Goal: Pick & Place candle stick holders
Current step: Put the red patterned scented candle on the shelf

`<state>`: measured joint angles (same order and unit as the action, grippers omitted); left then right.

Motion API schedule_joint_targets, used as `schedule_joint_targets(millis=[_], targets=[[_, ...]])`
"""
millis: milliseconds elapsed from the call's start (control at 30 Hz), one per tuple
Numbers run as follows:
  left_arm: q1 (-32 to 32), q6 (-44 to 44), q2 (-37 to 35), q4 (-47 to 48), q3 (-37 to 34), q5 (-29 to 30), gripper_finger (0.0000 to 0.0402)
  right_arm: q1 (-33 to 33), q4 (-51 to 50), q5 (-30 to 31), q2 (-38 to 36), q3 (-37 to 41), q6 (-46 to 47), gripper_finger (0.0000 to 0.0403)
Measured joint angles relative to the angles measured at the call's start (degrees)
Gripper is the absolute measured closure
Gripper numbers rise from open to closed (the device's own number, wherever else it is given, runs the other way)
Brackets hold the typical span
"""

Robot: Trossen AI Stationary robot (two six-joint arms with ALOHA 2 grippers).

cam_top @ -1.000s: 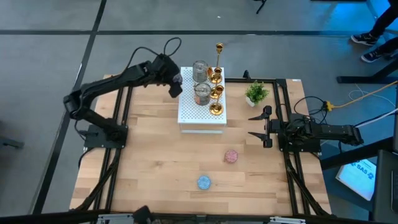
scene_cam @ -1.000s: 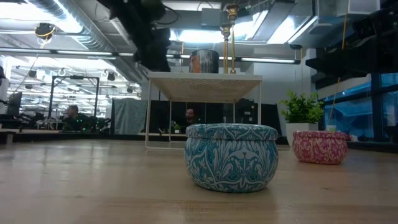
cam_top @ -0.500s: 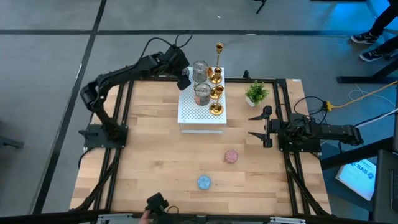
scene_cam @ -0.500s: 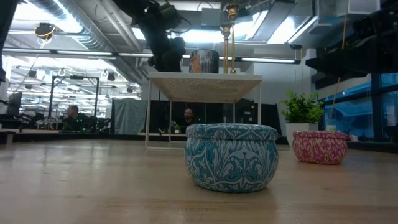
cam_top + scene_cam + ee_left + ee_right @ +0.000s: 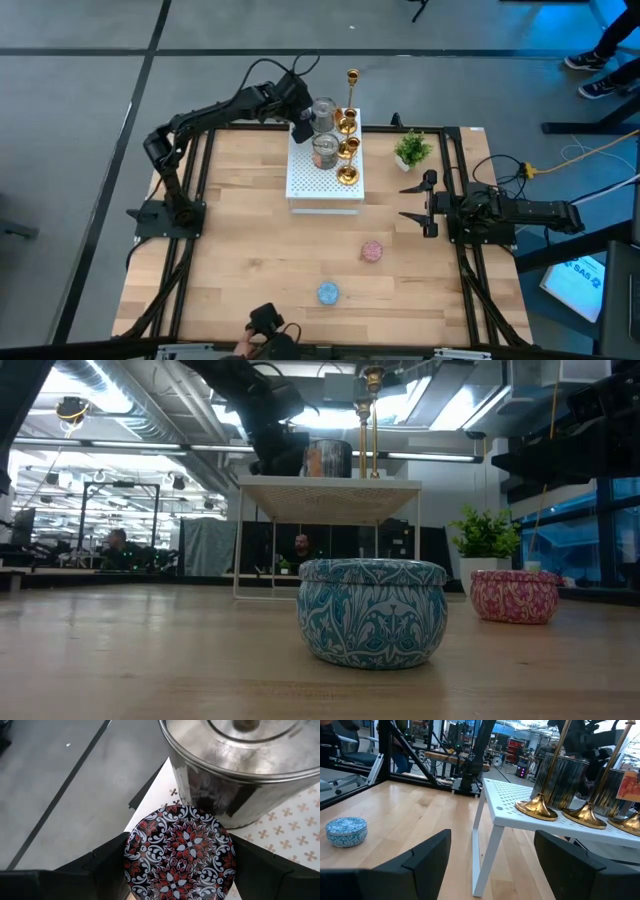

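My left gripper (image 5: 300, 127) is over the far left corner of the white perforated box (image 5: 305, 180), shut on a small round tin (image 5: 177, 852) with a red, black and white flower-pattern lid. A silvery cylindrical cup (image 5: 240, 765) stands right beside the tin on the box. A second silvery cup (image 5: 325, 150), two short gold holders (image 5: 347, 147) and a tall thin one (image 5: 352, 82) also stand on the box. A pink tin (image 5: 372, 250) and a blue tin (image 5: 328, 293) sit on the table. My right gripper (image 5: 413, 203) waits open at the table's right side. My left gripper pinches the patterned tin by its round side wall (image 5: 131, 855), one finger (image 5: 107, 865) on each side, and the lid faces the wrist camera. The fingers point down toward the box's far left corner. Whether the tin rests on the box, I cannot tell.
A small green potted plant (image 5: 412, 150) stands right of the box. The box stands on thin white legs (image 5: 477, 855) with open space beneath. A dark object (image 5: 265, 320) in a person's hand shows at the table's near edge. Bare wood lies between the box and the tins.
My left gripper has moved toward the table's right and far edges, from beside the box's left side to over its far left corner, close to the far silvery cup. The dark object at the near edge has come further into view.
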<state>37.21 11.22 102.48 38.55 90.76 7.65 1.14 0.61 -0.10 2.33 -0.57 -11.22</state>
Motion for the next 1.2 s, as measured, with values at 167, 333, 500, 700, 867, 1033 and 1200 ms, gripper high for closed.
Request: schedule_joint_targets(millis=[167,333,500,700,867,1033,1200], targets=[[0.0,0.1,0.0,-0.7,0.0,-0.3,0.0113,0.0,0.0,0.0,0.0,0.0,0.0,0.0112],[0.0,0.1,0.0,-0.5,0.0,-0.3,0.0113,0.0,0.0,0.0,0.0,0.0,0.0,0.0112],[0.0,0.0,0.0,0.8,0.0,-0.3,0.0113,0.0,0.0,0.0,0.0,0.0,0.0,0.0112],[0.0,0.0,0.0,1.0,0.0,-0.3,0.0108,0.0,0.0,0.0,0.0,0.0,0.0,0.0112],[0.0,0.0,0.0,1.6,0.0,-0.3,0.0092,0.0,0.0,0.0,0.0,0.0,0.0,0.0112],[0.0,0.1,0.0,3.3,0.0,-0.3,0.0085,0.0,0.0,0.0,0.0,0.0,0.0,0.0112],[0.0,-0.5,0.0,3.1,0.0,0.1,0.0083,0.0,0.0,0.0,0.0,0.0,0.0,0.0112]])
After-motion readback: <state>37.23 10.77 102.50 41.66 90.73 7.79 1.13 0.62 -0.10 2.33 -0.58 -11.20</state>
